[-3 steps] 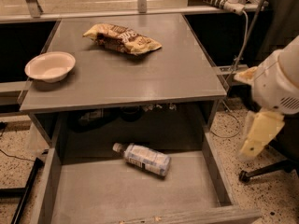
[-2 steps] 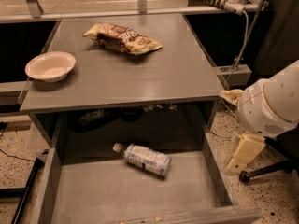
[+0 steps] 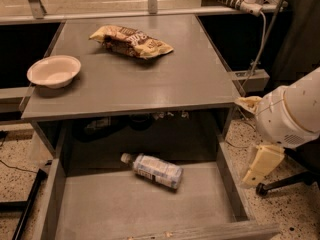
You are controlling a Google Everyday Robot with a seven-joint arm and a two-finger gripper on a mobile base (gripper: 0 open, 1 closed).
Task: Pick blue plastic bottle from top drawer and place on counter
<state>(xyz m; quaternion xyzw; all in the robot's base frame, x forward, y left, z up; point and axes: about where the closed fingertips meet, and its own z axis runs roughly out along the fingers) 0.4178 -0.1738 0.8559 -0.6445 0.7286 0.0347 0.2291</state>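
Blue plastic bottle (image 3: 152,170), small and clear with a pale blue-and-white label and a white cap, is seen lying on its side on the flat bottom of the wide, shallow grey top drawer (image 3: 125,211). The drawer is pulled open, and the bottle's cap is turned toward the drawer's left rear. Above it, the flat grey rectangular counter (image 3: 160,84) carries a crumpled yellow-brown snack bag (image 3: 131,40) near the back and a round white bowl (image 3: 54,71) at the left edge. The cream-coloured gripper (image 3: 262,165) is held under a rounded white arm housing (image 3: 292,114), outside the drawer's right wall and over the speckled floor (image 3: 300,214), well apart from the bottle. The gripper is spread wide open.
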